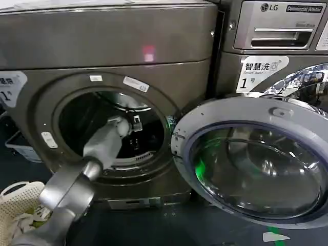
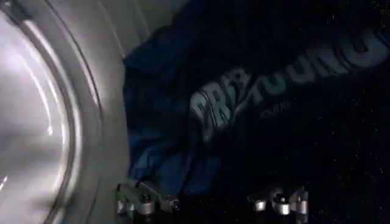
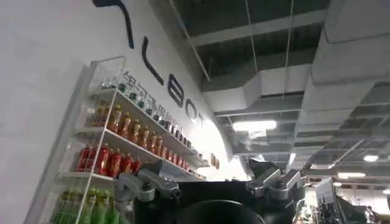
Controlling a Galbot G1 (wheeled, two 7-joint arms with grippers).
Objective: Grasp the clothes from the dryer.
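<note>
The dryer [image 1: 110, 46] is a bronze-grey front loader with its round door [image 1: 251, 164] swung open to the right. My left arm reaches through the porthole, and the left gripper [image 1: 134, 124] is inside the drum. In the left wrist view the clothes [image 2: 201, 103], dark navy fabric with pale lettering, lie against the shiny drum wall [image 2: 55, 109]. The left gripper [image 2: 210, 204] is open just short of the fabric, with its fingertips [image 2: 143, 204] wide apart and nothing between them. The right gripper [image 3: 208, 182] is open, empty and pointing up at the ceiling.
A silver-fronted LG machine [image 1: 277, 31] stands to the right, behind the open door. A cream laundry basket [image 1: 18, 205] with pale fabrics sits on the floor at the lower left. The right wrist view shows a shelf of bottles [image 3: 116, 146] and ceiling ducts.
</note>
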